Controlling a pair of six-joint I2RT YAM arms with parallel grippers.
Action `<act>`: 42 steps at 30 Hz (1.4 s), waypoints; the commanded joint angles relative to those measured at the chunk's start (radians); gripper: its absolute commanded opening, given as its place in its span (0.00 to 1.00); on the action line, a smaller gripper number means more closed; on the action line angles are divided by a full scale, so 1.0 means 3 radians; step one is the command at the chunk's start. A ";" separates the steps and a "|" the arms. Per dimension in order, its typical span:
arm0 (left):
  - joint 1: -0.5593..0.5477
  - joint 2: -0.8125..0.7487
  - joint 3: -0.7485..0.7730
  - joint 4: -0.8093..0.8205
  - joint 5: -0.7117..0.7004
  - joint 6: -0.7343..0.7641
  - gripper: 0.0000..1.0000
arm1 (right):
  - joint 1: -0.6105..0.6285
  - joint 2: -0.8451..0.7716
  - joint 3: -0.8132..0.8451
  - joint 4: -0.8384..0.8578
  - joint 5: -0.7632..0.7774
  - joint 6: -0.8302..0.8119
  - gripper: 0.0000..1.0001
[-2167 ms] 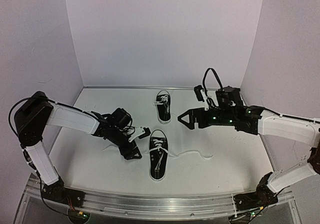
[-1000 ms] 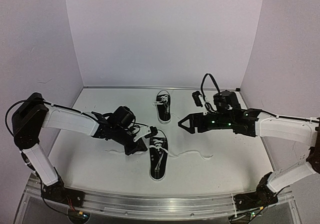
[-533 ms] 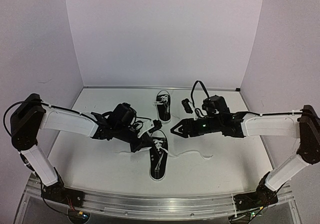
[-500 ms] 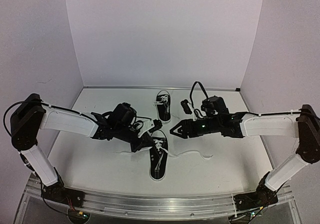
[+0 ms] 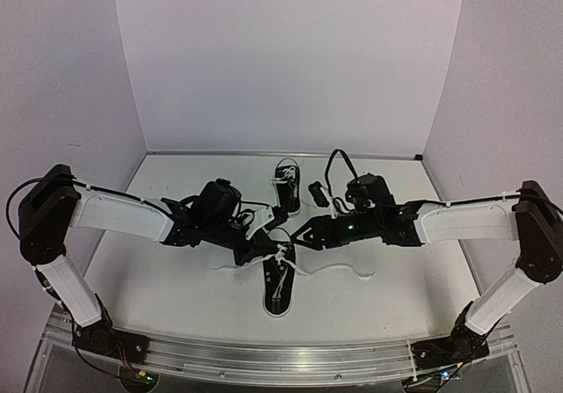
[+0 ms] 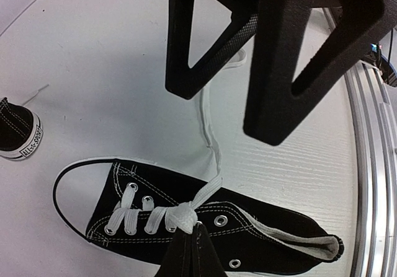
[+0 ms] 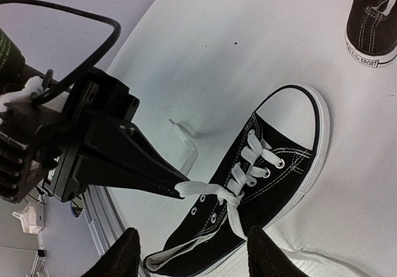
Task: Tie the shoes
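While my left pincer is clamped on the white lace at the crossing over the top eyelets, my right pincer hangs just beside it, jaws apart and nothing between them. The near sneaker lies mid-table, somewhat toward the near edge, with its toe toward the far edge and its heel toward my bases. The far sneaker sits well apart, close to the far edge.

As I read it, the step in hand is getting the second strand into my right pincer so both ends can be crossed and drawn. That free strand leaves the crossing and trails over the table toward the right edge.

To do this well I should come down on it a little out from the shoe, where it lies on bare table. I would set one finger on each side and close on lace alone, not on canvas or tongue. My pincers are very near each other, so the approach ought to be from the right side, not over the left's fingers. The left hold must be firm enough that the sneaker does not slide or tip when I pull. A pull along the table looks safer than one upward.
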 commanded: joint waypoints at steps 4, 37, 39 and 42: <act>-0.0036 -0.0028 0.0041 0.0220 0.0029 0.0003 0.00 | 0.0025 0.0049 0.0131 0.0179 -0.0116 0.0045 0.52; -0.0099 0.0059 0.0110 0.0378 0.0018 0.0090 0.02 | 0.0071 0.0504 0.0320 0.0307 -0.0383 0.0085 0.30; -0.0100 0.0066 0.0105 0.0379 0.0018 0.0091 0.02 | 0.0069 0.0515 0.0328 0.0312 -0.0393 0.0085 0.28; -0.0101 0.0062 0.0113 0.0378 0.0017 0.0103 0.03 | 0.0070 0.0544 0.0348 0.0317 -0.0420 0.0084 0.23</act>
